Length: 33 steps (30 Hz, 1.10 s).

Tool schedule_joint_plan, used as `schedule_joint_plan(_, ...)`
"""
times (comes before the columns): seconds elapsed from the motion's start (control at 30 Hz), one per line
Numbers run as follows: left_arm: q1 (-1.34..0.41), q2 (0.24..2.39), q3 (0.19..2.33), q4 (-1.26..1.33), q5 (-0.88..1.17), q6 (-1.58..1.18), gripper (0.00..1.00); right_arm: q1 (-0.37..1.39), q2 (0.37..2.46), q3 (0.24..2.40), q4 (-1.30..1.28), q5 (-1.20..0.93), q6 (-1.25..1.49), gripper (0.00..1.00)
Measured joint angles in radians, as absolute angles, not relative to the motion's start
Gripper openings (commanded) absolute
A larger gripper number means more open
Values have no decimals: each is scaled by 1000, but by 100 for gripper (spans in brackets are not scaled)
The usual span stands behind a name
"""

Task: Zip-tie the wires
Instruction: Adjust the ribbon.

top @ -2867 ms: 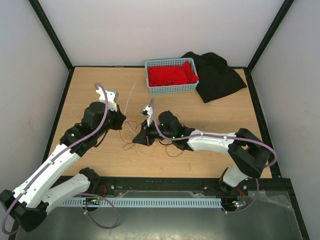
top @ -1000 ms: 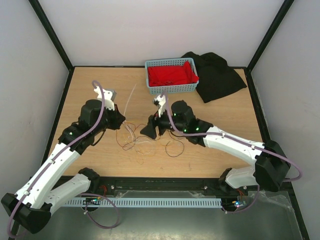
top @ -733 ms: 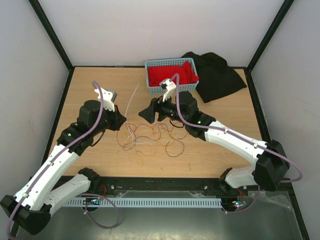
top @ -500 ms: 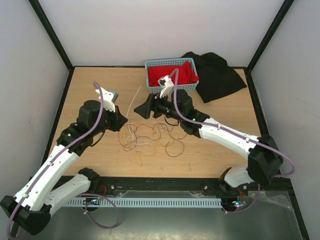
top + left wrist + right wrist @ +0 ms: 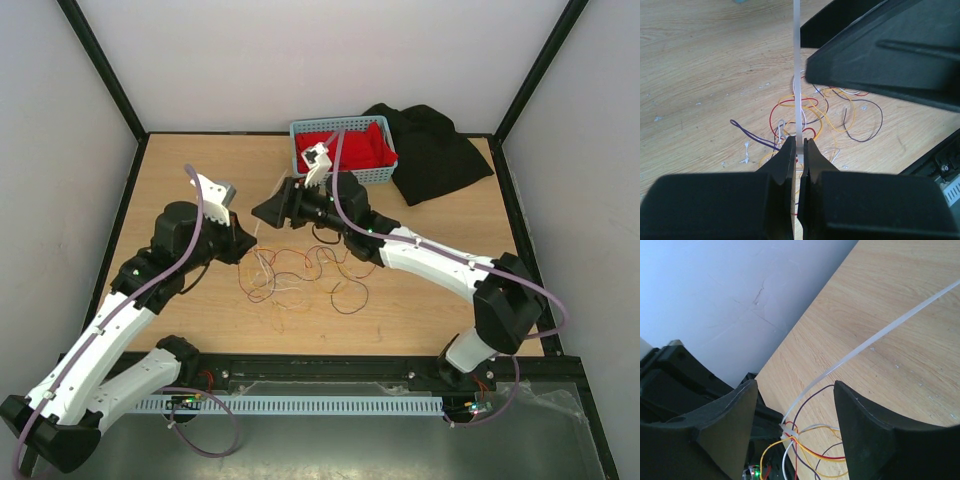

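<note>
While the left gripper (image 5: 799,146) is pinched shut on the zip tie (image 5: 797,75) at its lower end, the strip runs straight up the middle of that wrist view. Meanwhile the right gripper (image 5: 795,390) hangs wide open, 2 fingers (image 5: 725,425) either side of the tie, gripping nothing. The wires (image 5: 290,272) lie in a loose tangle on the table (image 5: 450,230), center of the top view, just below both grippers.
</note>
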State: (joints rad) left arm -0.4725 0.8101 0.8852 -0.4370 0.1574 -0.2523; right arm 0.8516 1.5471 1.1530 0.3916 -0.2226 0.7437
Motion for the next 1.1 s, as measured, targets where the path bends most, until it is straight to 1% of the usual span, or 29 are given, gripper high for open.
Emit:
schedule_joint_plan(0.07, -472, 810, 885, -433, 160, -253, 0, 858, 1568, 1156, 396, -225, 749, 66)
schedule_joint_plan(0.2, -472, 810, 885, -428, 166, -255, 0, 869, 1606, 1170, 397, -229, 752, 47)
schedule_joint_plan(0.27, -472, 810, 885, -423, 168, -256, 0, 871, 1613, 1176, 398, -235, 752, 32)
schedule_joint_plan(0.37, -472, 810, 885, -414, 170, -258, 0, 873, 1621, 1193, 399, -251, 752, 6)
schedule_joint_plan(0.4, -472, 810, 885, -412, 170, -258, 0, 873, 1624, 1201, 399, -256, 752, 0)
schedule_joint_plan(0.63, -472, 810, 875, -385, 172, -263, 0, 873, 1633, 1242, 377, -261, 728, 0)
schedule_joint_plan(0.9, -465, 790, 828, -292, 163, -285, 0, 871, 1682, 1431, 173, -253, 654, 0)
schedule_joint_plan(1.1, -465, 775, 766, -247, 164, -311, 0, 856, 1687, 1495, 90, -250, 619, 0)
